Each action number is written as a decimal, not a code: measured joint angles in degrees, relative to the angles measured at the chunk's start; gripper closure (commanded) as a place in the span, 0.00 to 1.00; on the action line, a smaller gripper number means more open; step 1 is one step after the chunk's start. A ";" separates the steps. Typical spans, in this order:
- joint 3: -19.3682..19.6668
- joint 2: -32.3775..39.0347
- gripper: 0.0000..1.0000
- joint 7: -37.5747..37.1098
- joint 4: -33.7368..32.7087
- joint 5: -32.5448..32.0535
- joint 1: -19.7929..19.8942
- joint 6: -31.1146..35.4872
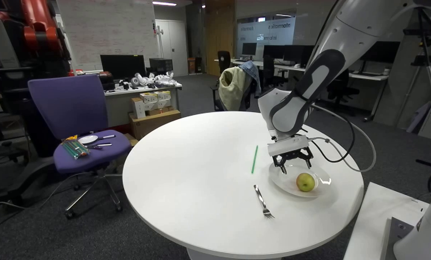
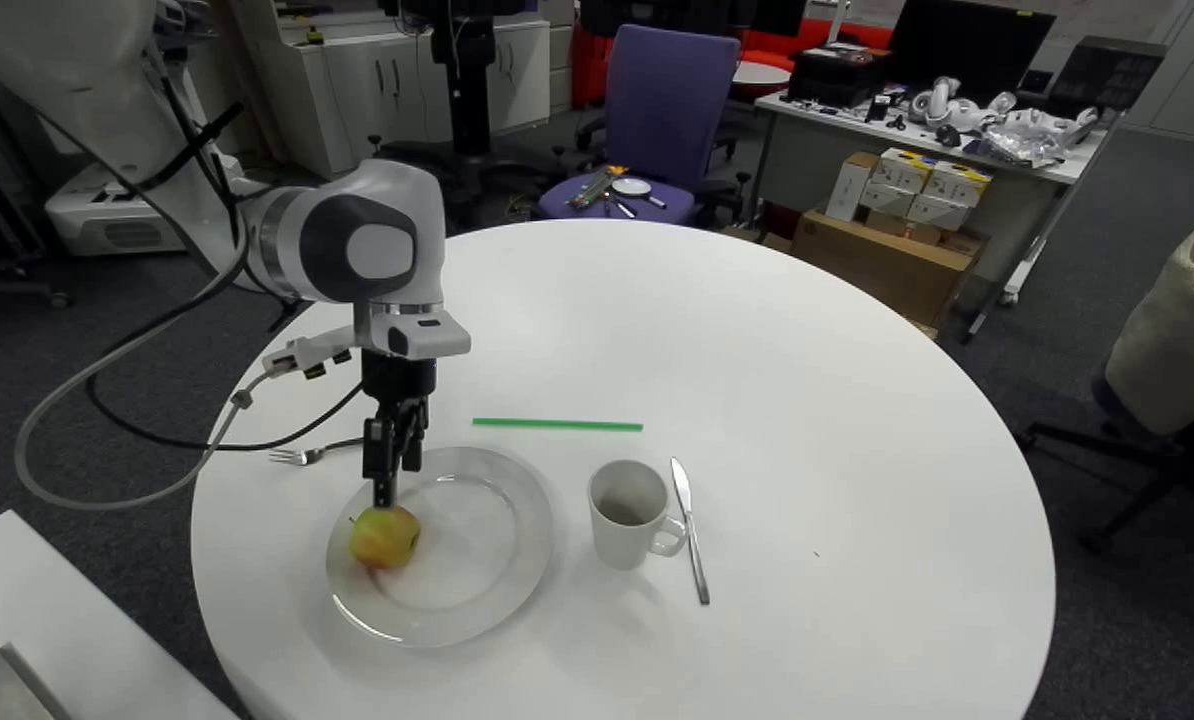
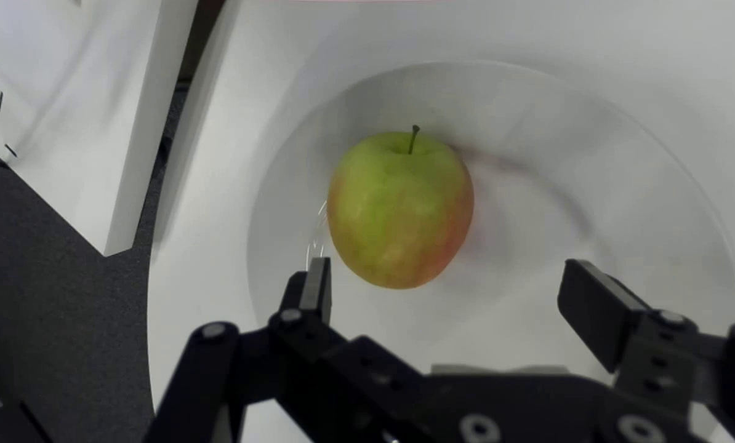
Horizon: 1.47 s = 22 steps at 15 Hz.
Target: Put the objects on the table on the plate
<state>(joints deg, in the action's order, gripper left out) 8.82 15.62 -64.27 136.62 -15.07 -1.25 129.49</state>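
An apple [image 2: 384, 541] on the plate [image 2: 487, 580], the gripper [image 2: 398, 484] spread above.
Left to right in an exterior view: the fork [image 2: 300, 457] lies near the plate; the apple sits on the plate's left part, lower than the fingers [image 3: 592, 304]; the stick [image 2: 557, 424] lies beyond; the mug [image 2: 617, 540] stands upright, the knife [image 2: 694, 545] just beside it. In the wrist view, the apple lies within the span of the fingers, just beyond their tips.

Robotics lab, office desks [image 1: 118, 108], monitors [image 1: 122, 66], whiteboard [image 1: 109, 32], red robot arm [image 1: 38, 32]
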 measured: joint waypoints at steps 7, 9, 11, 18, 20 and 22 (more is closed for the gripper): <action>-2.03 0.92 0.00 7.05 3.28 16.53 1.54 17.57; -3.20 1.36 0.00 11.50 4.09 21.75 1.96 20.27; -4.14 1.44 0.00 15.86 4.57 25.70 2.17 21.27; -4.74 -5.34 0.00 25.78 7.44 30.64 2.18 21.12; -4.74 -8.97 0.00 26.04 9.66 30.64 2.10 20.40; -4.76 -12.29 0.00 26.04 12.02 30.58 2.08 18.68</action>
<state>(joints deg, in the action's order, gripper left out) 4.06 3.33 -38.23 148.64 15.51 0.83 148.17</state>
